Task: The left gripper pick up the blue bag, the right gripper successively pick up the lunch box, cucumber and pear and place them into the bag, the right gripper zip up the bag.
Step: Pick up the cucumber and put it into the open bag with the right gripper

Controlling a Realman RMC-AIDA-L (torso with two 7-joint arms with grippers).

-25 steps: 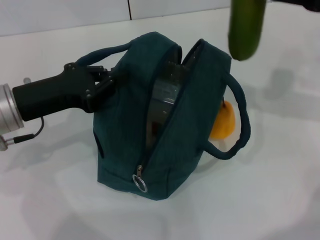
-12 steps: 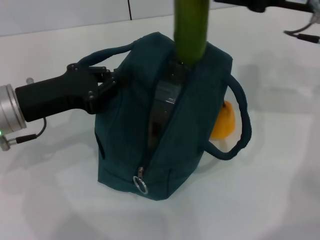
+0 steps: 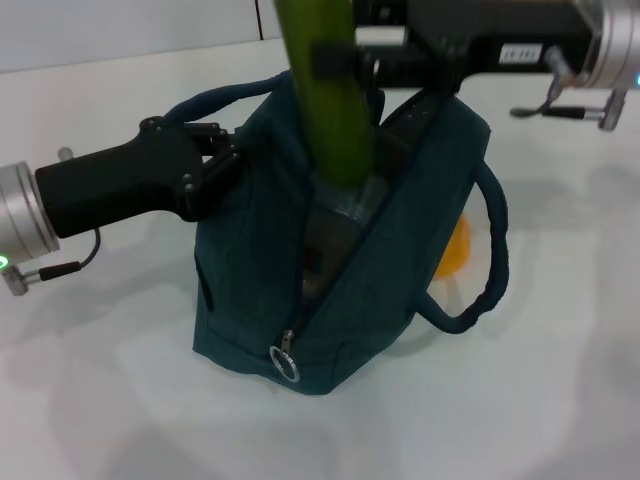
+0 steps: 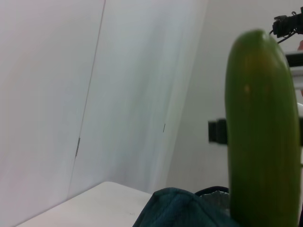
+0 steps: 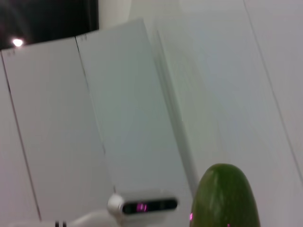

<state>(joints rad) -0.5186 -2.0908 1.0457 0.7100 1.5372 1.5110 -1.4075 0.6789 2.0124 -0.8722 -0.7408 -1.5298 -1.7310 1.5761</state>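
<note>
Two arms were at work when you looked. On your left, the left gripper (image 3: 222, 160) was clamped on the blue bag (image 3: 390, 270), holding its mouth open. Inside, the lunch box (image 3: 335, 215) showed through the gap. The cucumber (image 3: 328, 95) stood upright, its lower end entering the opening, pinched by the right gripper (image 3: 350, 58). The pear (image 3: 456, 245) lay to the right of the bag. Judging by this, you next needed to lower and release.
</note>
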